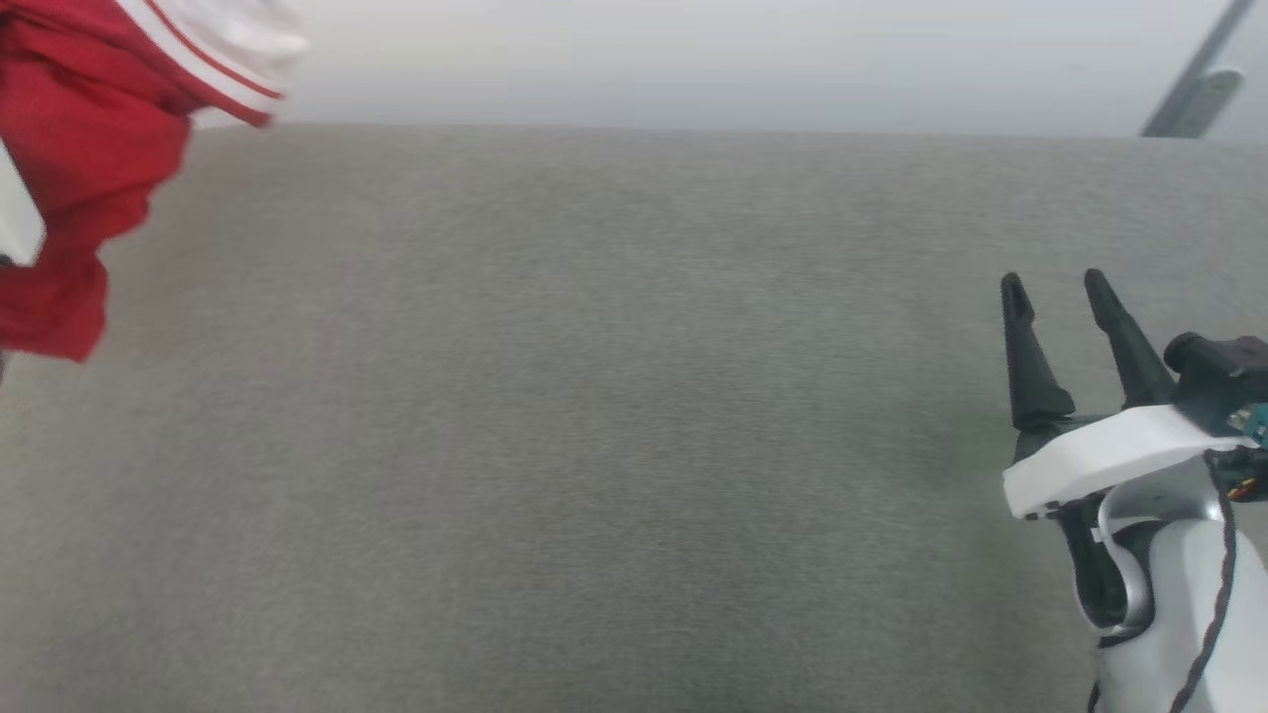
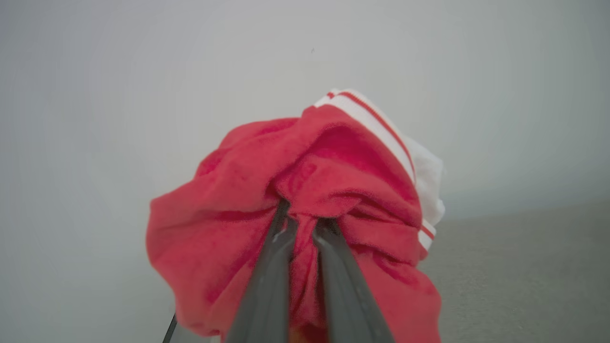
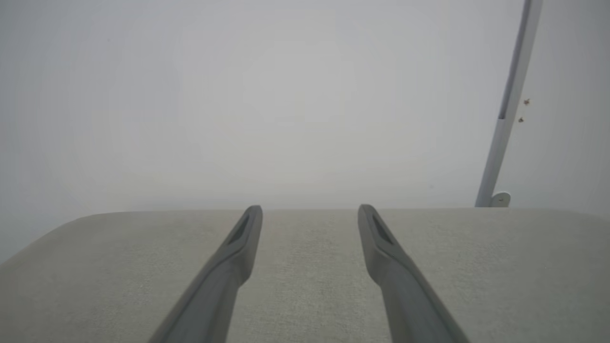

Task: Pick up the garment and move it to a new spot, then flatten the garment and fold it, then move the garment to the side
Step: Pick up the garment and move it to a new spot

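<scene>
Head view, shirt: the red jersey T-shirt hangs in a blurred bunch at the top left, over the far left corner of the grey upholstered surface. White sleeve and striped trim are on top. Whether the lowest fold touches the fabric, I cannot tell.
Head view, right side: the right gripper sits by the right edge of the surface, well apart from the shirt, its two dark fingers spread.
Head view, background: a grey pole slants beyond the far right corner.
Left wrist view, grip: the left gripper is clenched on a fold of red cloth, fingertips buried in it.
Left wrist view, shirt: the bunch swells around and above the tips, white sleeve on its right side. A pale wall is behind, and the grey surface is at the lower right.
Right wrist view, jaws: released, standing wide with bare grey fabric between them, tips reaching the far edge.
Right wrist view, background: the pole rises past the far right edge against the wall.
</scene>
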Motion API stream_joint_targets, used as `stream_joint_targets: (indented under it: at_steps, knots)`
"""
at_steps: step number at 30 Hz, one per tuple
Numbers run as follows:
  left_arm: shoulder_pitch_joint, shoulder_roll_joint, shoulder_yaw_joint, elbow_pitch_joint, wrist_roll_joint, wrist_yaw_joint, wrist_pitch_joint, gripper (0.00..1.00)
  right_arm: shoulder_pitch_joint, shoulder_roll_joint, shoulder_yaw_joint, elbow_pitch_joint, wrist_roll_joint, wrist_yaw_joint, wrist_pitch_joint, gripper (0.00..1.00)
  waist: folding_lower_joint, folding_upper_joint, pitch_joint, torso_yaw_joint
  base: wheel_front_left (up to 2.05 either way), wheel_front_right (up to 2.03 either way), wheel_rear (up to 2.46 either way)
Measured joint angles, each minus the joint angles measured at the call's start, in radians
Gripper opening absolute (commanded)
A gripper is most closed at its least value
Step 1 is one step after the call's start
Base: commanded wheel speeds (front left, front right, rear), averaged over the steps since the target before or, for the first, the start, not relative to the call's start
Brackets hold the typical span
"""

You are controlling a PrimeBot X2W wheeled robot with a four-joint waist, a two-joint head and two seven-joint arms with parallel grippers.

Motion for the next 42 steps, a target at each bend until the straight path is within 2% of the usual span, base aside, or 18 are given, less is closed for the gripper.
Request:
stream_joint_targets:
  at_steps: [6, 13, 16, 21, 28, 31, 35, 36, 38, 41, 42]
  knots:
    - [0.103, -0.015, -0.032, -0.227, -0.008, 0.068, 0.094, 0.00, -0.005, -0.013, -0.050, 0.000, -0.013, 0.000, -0.008, 1.00, 0.0000, 0.0000, 0.005, -0.088, 0.00, 0.00, 0.00]
    - [0.122, -0.080, -0.131, -0.352, 0.012, 0.101, 0.160, 0.00, -0.014, -0.001, -0.082, 0.005, -0.012, 0.000, -0.028, 1.00, 0.0000, 0.0000, 0.027, -0.205, 0.00, 0.00, 0.00]
    - [0.121, -0.111, -0.176, -0.356, 0.024, 0.101, 0.176, 0.00, -0.014, 0.005, -0.083, 0.015, -0.009, 0.000, -0.039, 1.00, 0.0000, 0.0000, 0.039, -0.252, 0.00, 0.00, 0.00]
    - [0.117, -0.146, -0.235, -0.300, 0.025, 0.078, 0.182, 0.00, -0.016, 0.013, -0.077, 0.042, 0.000, 0.000, -0.062, 1.00, 0.0000, 0.0000, 0.063, -0.316, 0.00, 0.00, 0.00]
    - [0.189, -0.212, -0.319, -0.179, 0.025, 0.077, 0.185, 0.00, -0.021, 0.020, -0.060, 0.079, 0.016, 0.000, -0.089, 1.00, 0.0000, 0.0000, 0.099, -0.355, 0.00, 0.00, 0.00]
    - [0.225, -0.235, -0.352, -0.095, 0.024, 0.070, 0.179, 0.14, -0.029, 0.023, -0.050, 0.096, 0.018, 0.000, -0.099, 1.00, 0.0000, 0.0000, 0.108, -0.358, 0.00, 0.00, 0.00]
    - [0.245, -0.269, -0.379, 0.030, 0.016, 0.053, 0.159, 0.11, -0.037, 0.024, -0.032, 0.114, 0.020, 0.000, -0.106, 1.00, 0.0000, 0.0000, 0.115, -0.355, 0.00, 0.00, 0.00]
    - [0.244, -0.278, -0.386, 0.058, 0.015, 0.045, 0.155, 0.14, -0.039, 0.026, -0.027, 0.117, 0.020, 0.000, -0.108, 1.00, 0.0000, 0.0000, 0.115, -0.354, 0.00, 0.00, 0.00]
    - [0.242, -0.295, -0.401, 0.113, 0.015, 0.031, 0.148, 0.30, -0.044, 0.026, -0.023, 0.126, 0.020, 0.000, -0.110, 1.00, 0.0000, 0.0000, 0.115, -0.351, 0.00, 0.00, 0.00]
    - [0.218, -0.318, -0.420, 0.185, 0.015, 0.004, 0.141, 0.43, -0.052, 0.026, -0.017, 0.136, 0.020, 0.000, -0.110, 1.00, 0.0001, 0.0000, 0.113, -0.344, 0.00, 0.00, 0.00]
    - [0.211, -0.328, -0.422, 0.207, 0.014, -0.003, 0.135, 0.54, -0.054, 0.026, -0.017, 0.137, 0.020, 0.000, -0.110, 1.00, 0.0000, 0.0000, 0.112, -0.340, 0.00, 0.00, 0.00]
